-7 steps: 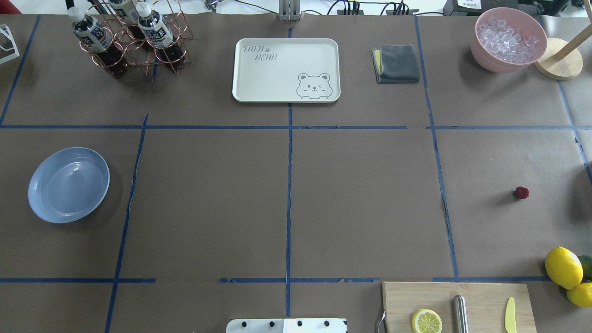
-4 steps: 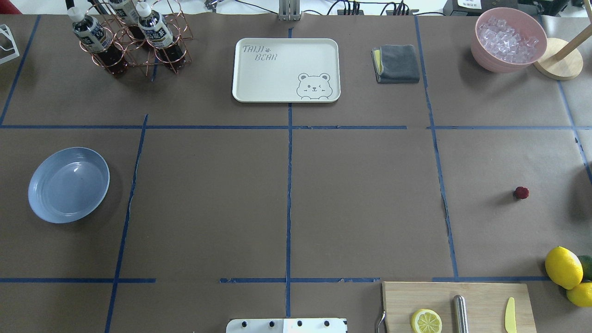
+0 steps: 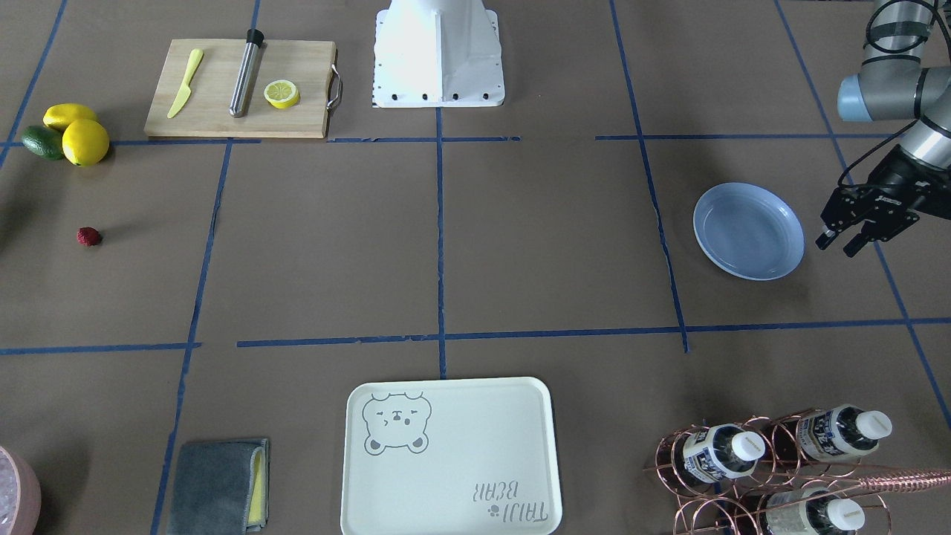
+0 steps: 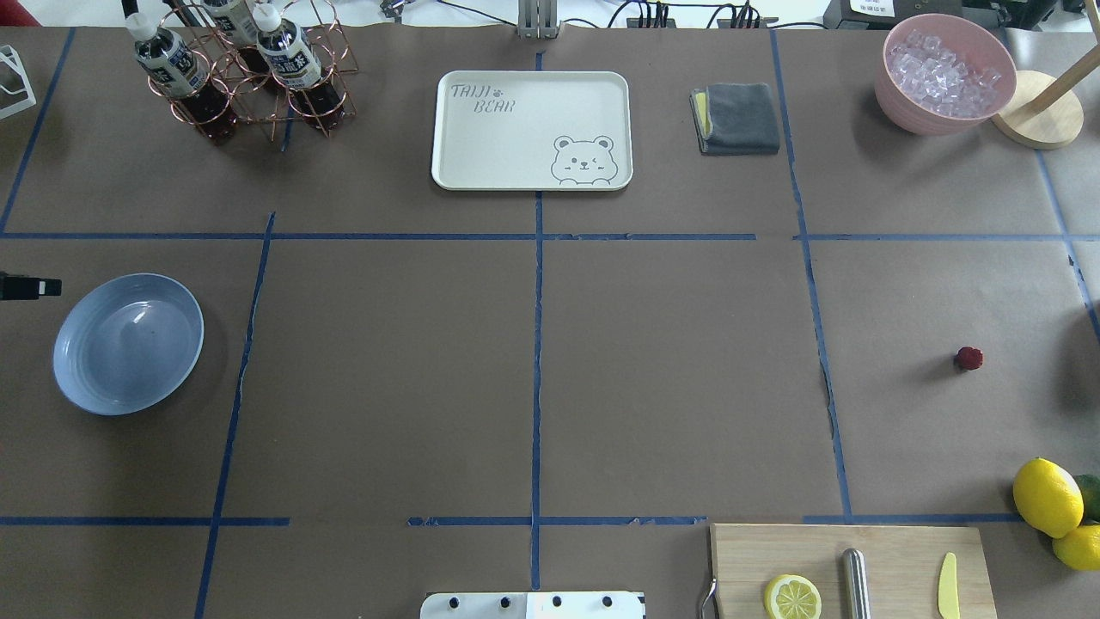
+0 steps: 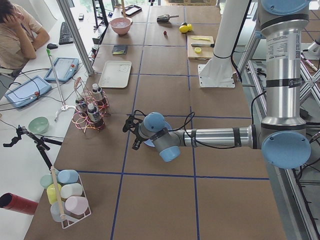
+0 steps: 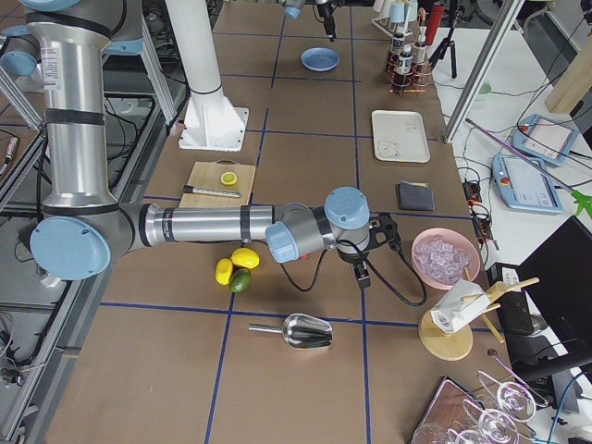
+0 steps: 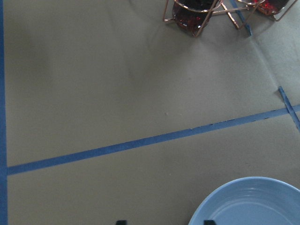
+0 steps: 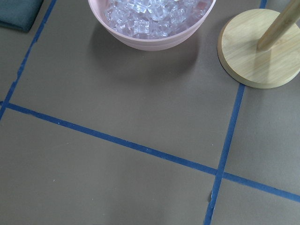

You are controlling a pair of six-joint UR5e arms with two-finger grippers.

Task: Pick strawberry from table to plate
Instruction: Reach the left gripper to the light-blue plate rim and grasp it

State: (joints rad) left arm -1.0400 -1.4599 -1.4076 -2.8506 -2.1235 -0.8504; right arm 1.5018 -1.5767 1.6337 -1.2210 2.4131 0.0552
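Nearest the robot's base, a wooden cutting board point(image 4: 902, 559) carries a lemon half point(image 4: 792, 597), and whole lemons point(image 4: 1047, 497) sit just beyond its right end. Farther out on the table point(image 4: 670, 370), the strawberry point(image 4: 969, 358) lies alone on the brown paper in the right-hand square. It is well apart from the plate point(image 4: 129, 344), which sits empty at the far left. The left gripper point(image 3: 841, 244) hovers just beside the plate's outer edge, its two fingers spread and holding nothing. The right gripper point(image 6: 363, 272) hangs above the table near a pink bowl of ice point(image 4: 945, 73); its fingers are spread. Along the far edge stand a cream bear-printed tray point(image 4: 531, 129), a folded grey cloth point(image 4: 737, 118) and a copper wire rack of bottles point(image 4: 249, 73).
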